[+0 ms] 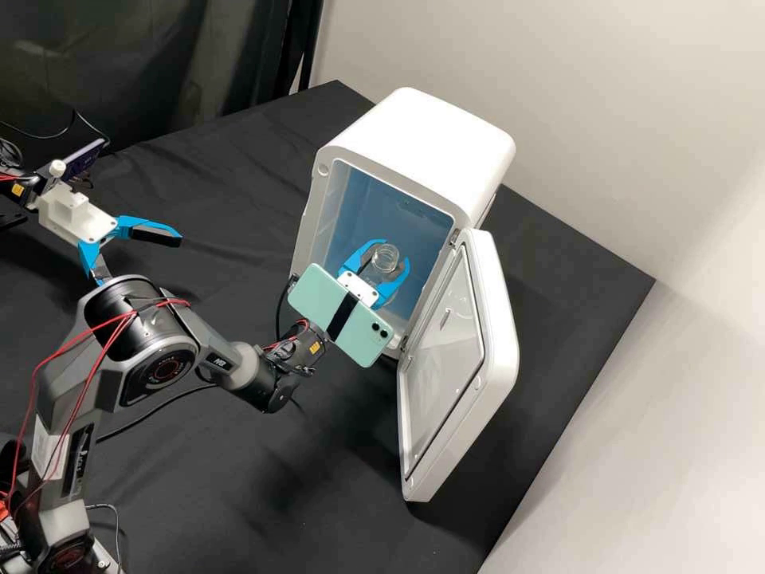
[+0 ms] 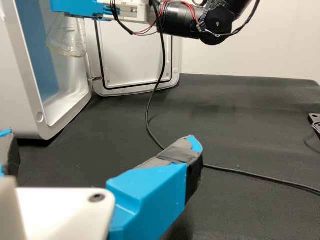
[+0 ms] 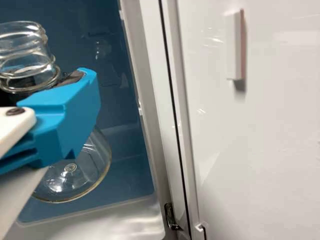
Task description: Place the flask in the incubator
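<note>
The right end effector (image 1: 381, 267) sits inside the open incubator (image 1: 430, 143), its blue fingers pinching the neck of the flask (image 1: 386, 255) just under the threaded rim. The flask is clear glass with a cone-shaped body, uncapped and seemingly empty. Its wide base hangs below the fingers and, in the left wrist view, stays clear of the chamber floor. The pale blue chamber walls (image 1: 374, 207) stand close around the end effector, with some open room above the flask mouth and more behind it toward the back wall. To one side, the white frame edge and its dark seal line (image 3: 167, 125) run close past the flask. Beyond that edge is the door (image 1: 458, 359), swung wide on its hinge (image 3: 170, 215) and leaving the chamber mouth open. Just behind the end effector, a mint green phone (image 1: 343, 315) strapped across the wrist spans part of the chamber mouth. A black cable (image 2: 150, 125) drops from the same arm to the counter (image 1: 239, 159). The counter is draped in black cloth, and its far edge lies a little past the incubator and the open door. Well apart from the incubator, the left end effector (image 1: 137, 257) hovers over bare cloth with its fingers spread and nothing between them.
</note>
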